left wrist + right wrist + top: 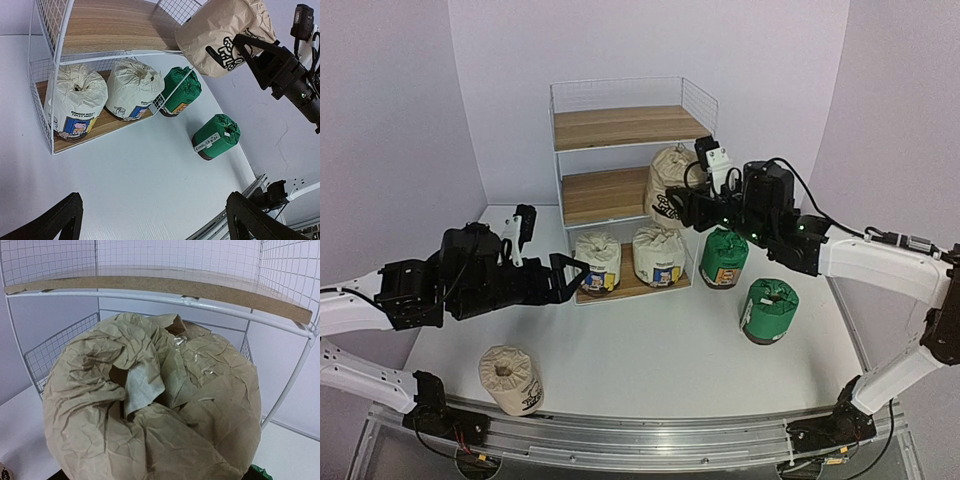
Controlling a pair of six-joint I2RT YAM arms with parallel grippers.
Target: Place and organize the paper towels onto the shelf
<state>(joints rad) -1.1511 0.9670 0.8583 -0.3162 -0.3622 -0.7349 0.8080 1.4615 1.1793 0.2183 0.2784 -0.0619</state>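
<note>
- The loose beige roll [510, 378] sits at 7 o'clock on the table [650, 360], well apart from the shelf. It is probably light and squashy, so grip across the squat body, not the gathered top.
- The left gripper [575, 278] hovers empty, fingers spread.
- The shelf [620, 128] stands at 12 o'clock, with two white rolls [597, 262] on its bottom board.
- The right gripper [678, 205] is clamped on the held beige roll [670, 175] at the middle board's 3 o'clock edge.
- Two green rolls [769, 310] stand at the shelf's 4 o'clock. Their crinkly wrap may slip.
</note>
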